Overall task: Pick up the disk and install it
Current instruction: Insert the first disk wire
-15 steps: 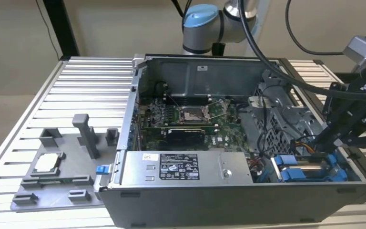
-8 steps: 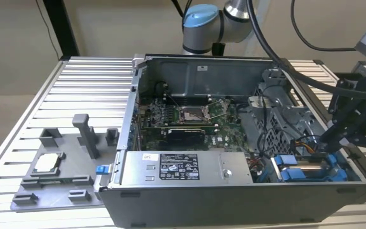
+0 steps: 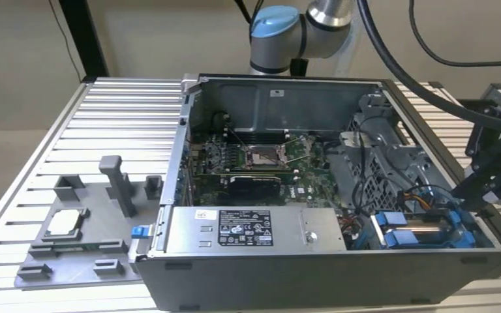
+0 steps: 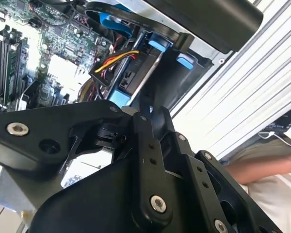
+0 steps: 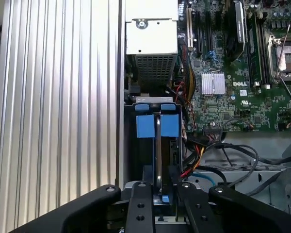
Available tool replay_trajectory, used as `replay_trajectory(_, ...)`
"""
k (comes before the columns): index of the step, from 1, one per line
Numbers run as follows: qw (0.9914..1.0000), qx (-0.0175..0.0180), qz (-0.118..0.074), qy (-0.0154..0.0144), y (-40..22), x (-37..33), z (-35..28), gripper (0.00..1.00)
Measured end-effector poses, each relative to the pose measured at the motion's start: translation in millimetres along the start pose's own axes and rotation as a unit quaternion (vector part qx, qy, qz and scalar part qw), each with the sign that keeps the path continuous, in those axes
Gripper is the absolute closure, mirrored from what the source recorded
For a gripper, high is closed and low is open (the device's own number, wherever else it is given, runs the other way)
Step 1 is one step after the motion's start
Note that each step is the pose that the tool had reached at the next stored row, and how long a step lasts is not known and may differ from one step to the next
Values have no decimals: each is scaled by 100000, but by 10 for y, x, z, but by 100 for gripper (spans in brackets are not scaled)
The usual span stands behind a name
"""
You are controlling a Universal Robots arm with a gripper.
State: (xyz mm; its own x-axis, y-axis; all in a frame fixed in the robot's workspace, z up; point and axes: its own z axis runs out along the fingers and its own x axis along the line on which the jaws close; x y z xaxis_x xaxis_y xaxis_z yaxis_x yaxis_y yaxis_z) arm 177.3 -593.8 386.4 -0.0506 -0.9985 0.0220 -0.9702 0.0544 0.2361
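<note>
On the exterior view's left, a grey fixture tray [image 3: 85,235] lies on the ribbed metal counter [image 3: 120,124], with a small square silver chip [image 3: 64,222] resting in it. Just beside the tray stands the open computer case [image 3: 320,287], lid off. Inside it, the green motherboard [image 3: 259,156] lies toward the back, and a large silver box with a white label [image 3: 250,229] sits along the near wall. On the exterior view's right, in the near corner of the case, is the drive bay [image 3: 425,229] with its blue parts. The disk [image 5: 158,145] stands on edge in that bay, its thin metal edge running between 2 blue bracket tabs [image 5: 145,126] in the first wrist view, with red, yellow and black wires [image 5: 194,158] just beside it. The black tool [image 5: 158,194] hangs at the right wall of the case over the bay in the exterior view [image 3: 485,186]. In the first wrist view its 2 fingers [image 5: 139,208] sit on either side of the disk's near edge, close against it; I cannot tell whether they press on it or are slightly off. In the second wrist view a person's arm [image 4: 262,165] shows beyond the counter edge.
</note>
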Motion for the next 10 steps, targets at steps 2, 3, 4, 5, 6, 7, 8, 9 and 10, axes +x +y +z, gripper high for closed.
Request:
replay_trajectory(2, 100000, -3, -24, -104, -12, 33, -16, 0)
replay_trajectory(3, 100000, -8, -40, -163, -17, 49, -22, 0)
replay_trajectory(4, 100000, -10, -52, -217, -22, 65, -28, 100)
replay_trajectory(5, 100000, -13, -70, -278, -29, 82, -35, 100)
replay_trajectory(6, 99999, -17, -84, -347, -36, 99, -38, 100)
replay_trajectory(7, 99999, -21, -96, -392, -46, 117, -42, 100)
replay_trajectory(8, 99999, -24, -100, -414, -56, 133, -45, 100)
replay_trajectory(9, 99999, -26, -108, -439, -69, 151, -48, 100)
replay_trajectory(10, 99999, -29, -115, -467, -83, 170, -50, 100)
